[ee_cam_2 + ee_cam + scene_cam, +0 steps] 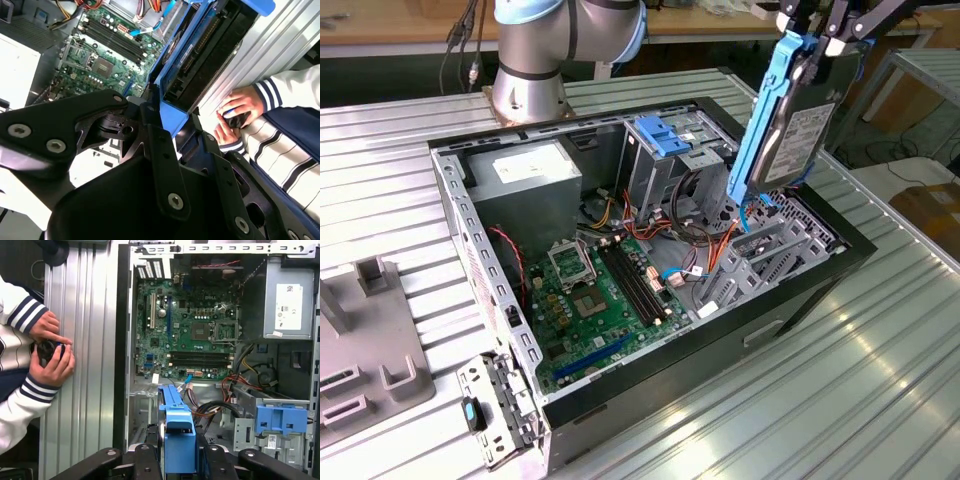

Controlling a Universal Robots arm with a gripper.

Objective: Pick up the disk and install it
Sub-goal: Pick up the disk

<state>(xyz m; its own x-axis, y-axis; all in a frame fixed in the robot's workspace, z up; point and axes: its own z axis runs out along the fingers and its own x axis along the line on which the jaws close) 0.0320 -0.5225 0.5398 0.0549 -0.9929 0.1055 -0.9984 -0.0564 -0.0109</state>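
Claw [823, 40] grips disk [798, 135] upright above open computer case [670, 388].

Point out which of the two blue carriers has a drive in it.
The one hanging in the gripper over the case: its blue rail frames the grey disk. The other blue bracket, inside the case, shows no drive body.

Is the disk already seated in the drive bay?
No, in the exterior view the disk is held upright by the tool, raised over the open computer case.
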